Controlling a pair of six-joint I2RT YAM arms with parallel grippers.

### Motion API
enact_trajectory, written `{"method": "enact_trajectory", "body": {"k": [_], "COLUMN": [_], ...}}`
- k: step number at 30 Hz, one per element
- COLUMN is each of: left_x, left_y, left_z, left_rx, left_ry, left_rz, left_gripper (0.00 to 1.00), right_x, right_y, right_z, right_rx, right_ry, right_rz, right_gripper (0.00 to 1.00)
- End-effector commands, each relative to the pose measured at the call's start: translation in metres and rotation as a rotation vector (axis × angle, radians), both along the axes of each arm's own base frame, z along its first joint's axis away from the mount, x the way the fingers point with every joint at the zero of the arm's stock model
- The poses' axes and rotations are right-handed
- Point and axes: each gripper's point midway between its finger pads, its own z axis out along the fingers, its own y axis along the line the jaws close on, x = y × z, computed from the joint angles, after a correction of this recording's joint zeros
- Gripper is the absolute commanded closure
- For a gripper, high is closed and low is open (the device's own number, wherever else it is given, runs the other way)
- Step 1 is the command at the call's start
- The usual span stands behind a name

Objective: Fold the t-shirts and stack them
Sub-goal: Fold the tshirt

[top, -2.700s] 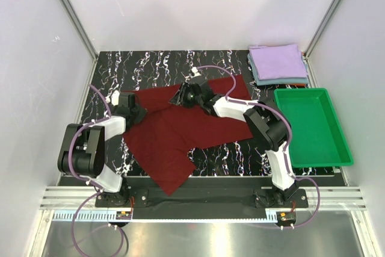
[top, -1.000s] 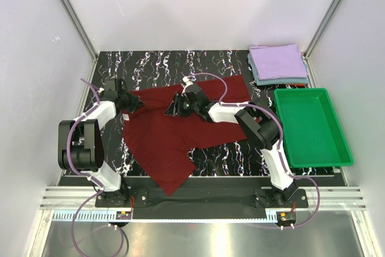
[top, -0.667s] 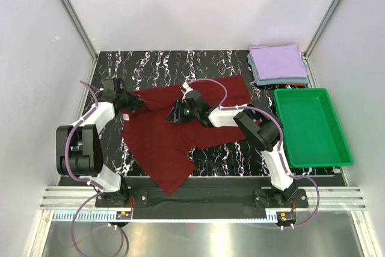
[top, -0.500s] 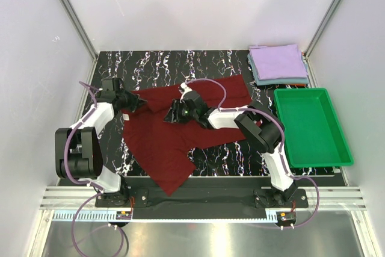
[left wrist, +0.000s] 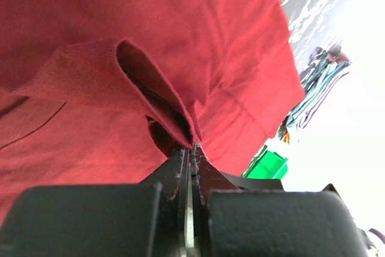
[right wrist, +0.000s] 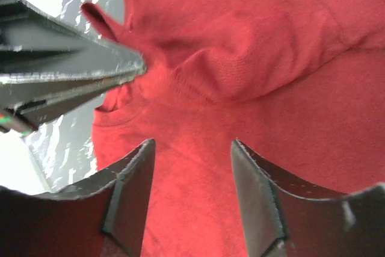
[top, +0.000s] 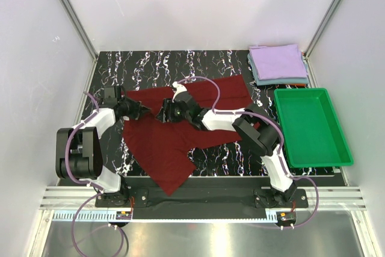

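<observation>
Left gripper (left wrist: 191,148): jaws clenched on a pinched ridge of the maroon t-shirt (top: 162,148), far-left edge. Right gripper (right wrist: 191,145): jaws apart just over cloth, holding nothing. Step: prob. spreading before 1st fold; next, right must grip an edge. Tee lies rumpled, unfolded, mid-counter (top: 150,64).

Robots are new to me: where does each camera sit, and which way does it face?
Top external: above and behind, facing down on the table; both arms show.
Left wrist: on the left arm, facing along shut jaws pinching the maroon t-shirt.
Right wrist: facing down between its open jaws at that t-shirt.
Shared: top and left wrist both show the green tray.
</observation>
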Motion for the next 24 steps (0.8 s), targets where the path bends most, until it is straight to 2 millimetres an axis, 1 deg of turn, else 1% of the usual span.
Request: {"method": "enact_trajectory", "body": {"k": [1,2,3,4,5,6,7,8,9,10,14,20,24], "left_x": [0.005,0.004,0.004,0.004,0.003,0.004,0.004,0.005,0.004,0.005,0.004,0.004,0.002], "left_y": [-0.006,-0.007,-0.007,-0.007,-0.007,-0.007,-0.007,-0.007,-0.007,-0.007,-0.009,-0.009,-0.01], "left_z": [0.023,0.023,0.023,0.024,0.024,0.024,0.025,0.026,0.025,0.025,0.026,0.028,0.027], "left_rx": [-0.062,-0.067,-0.069,-0.07,-0.07,-0.073,-0.076,-0.075,-0.076,-0.078,-0.103,-0.099,-0.105], "left_ry": [-0.073,-0.069,-0.064,-0.068,-0.066,-0.066,-0.067,-0.069,-0.066,-0.065,-0.068,-0.063,-0.059], "left_rz": [-0.001,-0.002,0.0,0.001,0.004,0.006,0.005,0.006,0.009,0.012,0.016,0.004,-0.001], "left_gripper": [1.0,1.0,1.0,1.0,1.0,1.0,1.0,1.0,1.0,1.0,1.0,1.0,1.0], "right_x": [0.007,0.003,0.01,0.011,0.011,0.011,0.015,0.018,0.016,0.022,0.028,0.04,0.049], "right_y": [0.004,0.009,0.004,0.004,0.011,0.011,0.009,0.011,0.011,0.007,0.007,0.009,0.008], "right_z": [0.016,0.018,0.013,0.011,0.018,0.01,0.009,0.013,0.005,0.007,0.011,0.003,0.012], "right_rx": [-0.024,-0.036,-0.095,-0.123,-0.133,-0.17,-0.211,-0.224,-0.268,-0.291,-0.3,-0.345,-0.366], "right_ry": [-0.104,-0.121,-0.159,-0.176,-0.205,-0.212,-0.251,-0.277,-0.293,-0.315,-0.361,-0.426,-0.482], "right_rz": [-0.033,-0.021,-0.063,-0.069,-0.067,-0.067,-0.082,-0.092,-0.091,-0.134,-0.182,-0.213,-0.254], "right_gripper": [0.38,0.38,0.38,0.37,0.37,0.37,0.37,0.37,0.37,0.37,0.36,0.34,0.35]}}
